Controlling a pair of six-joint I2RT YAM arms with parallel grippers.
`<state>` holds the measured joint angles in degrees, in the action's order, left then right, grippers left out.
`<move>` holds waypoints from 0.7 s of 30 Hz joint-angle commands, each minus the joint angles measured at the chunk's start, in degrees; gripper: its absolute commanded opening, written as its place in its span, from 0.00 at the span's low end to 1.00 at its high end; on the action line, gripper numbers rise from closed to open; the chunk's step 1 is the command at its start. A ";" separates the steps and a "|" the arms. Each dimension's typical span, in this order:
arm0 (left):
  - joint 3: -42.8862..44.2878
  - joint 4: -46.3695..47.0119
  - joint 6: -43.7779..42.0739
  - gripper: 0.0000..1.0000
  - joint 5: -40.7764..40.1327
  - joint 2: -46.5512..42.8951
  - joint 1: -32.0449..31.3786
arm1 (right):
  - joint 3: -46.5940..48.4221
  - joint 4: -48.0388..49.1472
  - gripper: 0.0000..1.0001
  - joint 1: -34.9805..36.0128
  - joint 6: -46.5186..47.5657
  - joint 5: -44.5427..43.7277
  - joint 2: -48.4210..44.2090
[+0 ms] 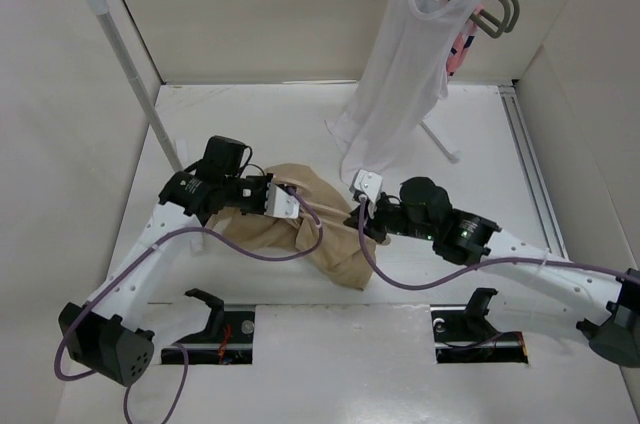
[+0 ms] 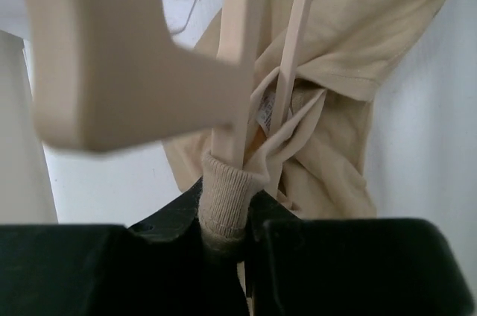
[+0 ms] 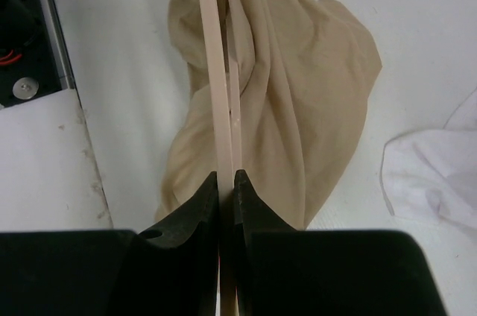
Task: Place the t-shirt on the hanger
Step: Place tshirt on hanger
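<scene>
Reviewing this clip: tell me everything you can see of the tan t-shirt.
The t-shirt is plain tan, soft cotton-looking fabric. It lies bunched in a creased heap on the white table between the two grippers, not spread out. Its ribbed collar is pinched in the left gripper, and a small label shows inside the neck. The pale hanger, held by the right gripper, lies against its folds. One hemmed short sleeve shows.

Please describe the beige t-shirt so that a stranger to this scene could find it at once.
Look near the middle of the white table. There lies a crumpled beige cotton t-shirt. Unlike the white sleeveless tank top hanging above it, it is tan, has sleeves, and is heaped on the table surface.
</scene>
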<state>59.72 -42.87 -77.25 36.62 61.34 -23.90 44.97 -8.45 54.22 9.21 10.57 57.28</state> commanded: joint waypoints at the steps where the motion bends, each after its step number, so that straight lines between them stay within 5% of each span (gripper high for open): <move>1: 3.21 0.42 3.86 0.00 14.01 -1.93 -2.99 | 3.81 7.39 0.00 0.54 0.89 -1.33 2.58; 5: 2.07 1.03 7.45 0.00 8.13 -1.93 -2.99 | 4.95 8.54 0.00 0.54 -0.32 -7.38 3.89; 6: 1.28 4.26 13.65 0.00 5.59 -1.93 -2.99 | 4.95 7.14 0.22 0.54 -2.34 -11.93 4.42; 7: 0.66 6.72 17.80 0.00 3.91 -1.93 -2.99 | 6.00 7.13 0.23 0.54 -3.14 -14.06 4.42; 8: -0.04 9.10 22.02 0.00 1.98 -1.93 -2.99 | 6.88 4.69 0.61 0.54 -4.02 -16.00 4.42; 12: -3.29 18.07 37.94 0.00 -5.32 -2.45 -1.68 | 11.10 -2.51 0.91 0.54 -12.18 -30.22 1.02; 14: -4.35 21.24 44.69 0.00 -9.09 -3.06 -1.15 | 11.72 -4.55 1.00 0.54 -16.32 -36.28 -1.63; 21: -4.35 24.42 57.90 0.00 -17.97 -3.60 -1.15 | 13.83 -15.36 1.00 0.54 -27.65 -41.06 -6.56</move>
<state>54.83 -24.27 -29.78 23.88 59.77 -25.39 57.12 -17.67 54.46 -9.76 -25.06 50.87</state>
